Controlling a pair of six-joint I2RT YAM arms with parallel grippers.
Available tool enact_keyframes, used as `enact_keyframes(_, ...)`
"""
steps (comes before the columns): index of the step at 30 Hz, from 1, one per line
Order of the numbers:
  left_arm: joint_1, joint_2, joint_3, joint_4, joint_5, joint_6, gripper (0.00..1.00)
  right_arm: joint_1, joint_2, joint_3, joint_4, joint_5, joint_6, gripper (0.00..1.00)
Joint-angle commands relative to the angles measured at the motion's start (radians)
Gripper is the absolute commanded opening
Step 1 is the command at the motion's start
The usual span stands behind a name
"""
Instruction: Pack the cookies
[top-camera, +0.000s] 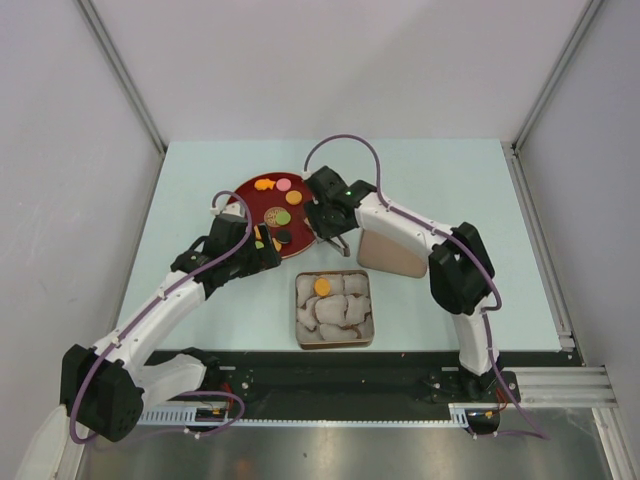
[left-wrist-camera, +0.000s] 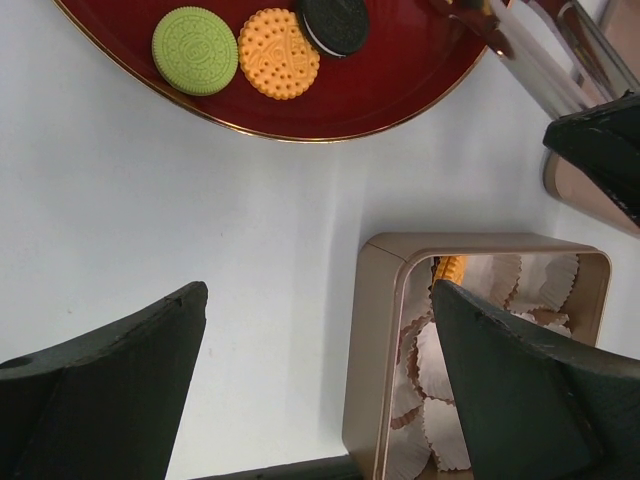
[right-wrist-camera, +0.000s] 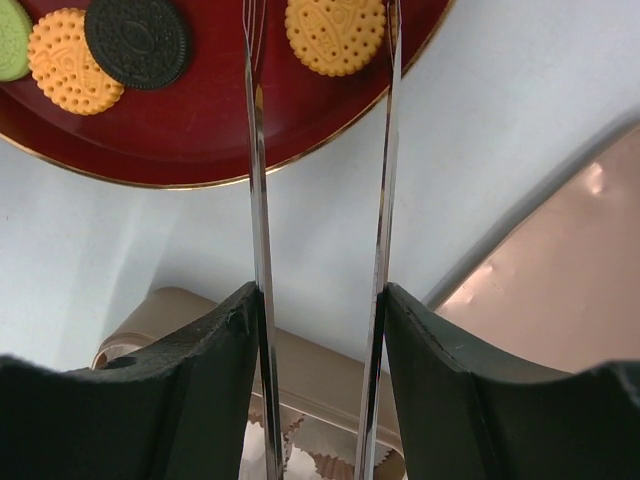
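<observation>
Several cookies lie on the red plate: orange, pink, green and dark. One orange cookie sits in the beige tin among white paper cups. My right gripper is shut on metal tongs. Their open tips reach over the plate's near edge beside an orange cookie. My left gripper is open and empty, above the table between the plate and the tin. A green, an orange and a dark cookie lie ahead of it.
The tin's rose-gold lid lies flat to the right of the plate, under my right forearm; it also shows in the right wrist view. Grey walls enclose the table on three sides. The two grippers are close together over the plate's near edge.
</observation>
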Motion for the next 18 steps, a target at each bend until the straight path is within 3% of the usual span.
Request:
enact_keyframes(1, -0.001, -0.011, -0.004, 0.029, 0.014, 0.004, 0.99, 0.015, 0.023, 0.094, -0.063, 0.01, -0.022, 0.55)
enact_keyframes(7, -0.001, -0.02, -0.006, 0.026, 0.014, 0.004, 0.99, 0.015, 0.069, 0.159, -0.126, 0.021, -0.023, 0.52)
enact_keyframes(18, -0.001, -0.025, -0.006, 0.026, 0.012, 0.004, 0.99, 0.018, 0.013, 0.156, -0.129, 0.04, -0.014, 0.33)
